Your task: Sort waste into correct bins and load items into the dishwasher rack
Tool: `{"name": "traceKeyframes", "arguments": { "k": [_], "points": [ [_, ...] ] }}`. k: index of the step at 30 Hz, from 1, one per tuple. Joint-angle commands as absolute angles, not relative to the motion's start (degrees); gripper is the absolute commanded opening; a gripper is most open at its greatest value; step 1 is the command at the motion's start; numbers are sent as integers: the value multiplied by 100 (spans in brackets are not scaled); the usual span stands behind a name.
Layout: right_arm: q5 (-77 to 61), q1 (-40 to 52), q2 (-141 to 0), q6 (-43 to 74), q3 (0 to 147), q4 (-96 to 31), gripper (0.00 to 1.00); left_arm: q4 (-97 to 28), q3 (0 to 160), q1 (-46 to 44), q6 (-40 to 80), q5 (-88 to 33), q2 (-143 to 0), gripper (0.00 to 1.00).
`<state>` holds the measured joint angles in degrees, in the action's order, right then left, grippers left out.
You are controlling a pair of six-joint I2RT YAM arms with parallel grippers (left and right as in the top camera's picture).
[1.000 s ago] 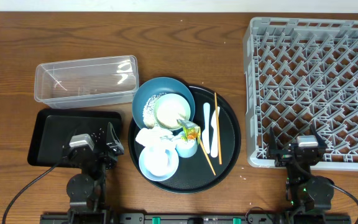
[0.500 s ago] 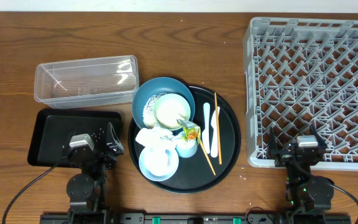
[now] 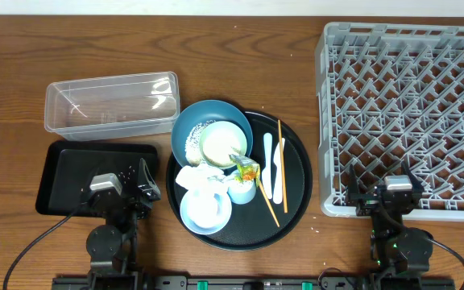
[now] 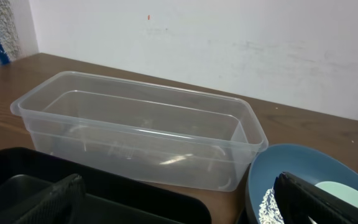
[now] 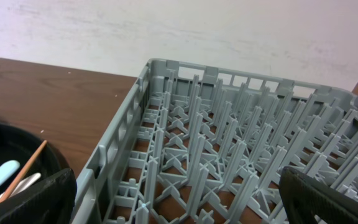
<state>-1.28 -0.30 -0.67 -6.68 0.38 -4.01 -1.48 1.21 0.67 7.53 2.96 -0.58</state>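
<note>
The dark-blue bowl [image 3: 185, 126] sits on a round black tray [image 3: 296, 193] and holds rice grains [image 3: 193, 142] and the pale-green bowl [image 3: 222, 143]. A crumpled napkin [image 3: 190, 176], the light-blue bowl [image 3: 205, 208], the white cup [image 3: 243, 192], the yellow-green wrapper [image 3: 249, 171], white spoons [image 3: 273, 165] and chopsticks [image 3: 281, 157] lie on that tray too. The clear tub [image 3: 111, 103] and the black rectangular tray [image 3: 75, 171] are at the left. The grey rack [image 3: 409, 113] is at the right. My left gripper [image 3: 123, 187] is open and empty over the black tray's near right corner. My right gripper [image 3: 383, 189] is open and empty at the rack's near edge.
In the left wrist view the clear tub [image 4: 138, 130] stands ahead, with the black tray [image 4: 110, 202] below and the blue bowl with rice [image 4: 271, 204] at the right. In the right wrist view the rack [image 5: 229, 143] fills the front, and the round tray with a chopstick [image 5: 28, 163] is at the left.
</note>
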Motion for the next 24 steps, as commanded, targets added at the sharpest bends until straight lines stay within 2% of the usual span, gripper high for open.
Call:
{"name": "traceKeyframes", "arguments": {
  "k": [1, 13, 19, 24],
  "points": [
    [-86, 49, -38, -607, 32, -429, 99, -388, 23, 95, 760, 346, -23, 98],
    [-202, 49, -38, -556, 32, -408, 99, -386, 23, 95, 760, 346, -23, 98],
    [-309, 49, -38, 429, 32, -395, 99, -384, 23, 93, 982, 283, -23, 98],
    [-231, 49, -38, 510, 165, -628, 99, -386, 95, 95, 976, 213, -30, 98]
  ]
}}
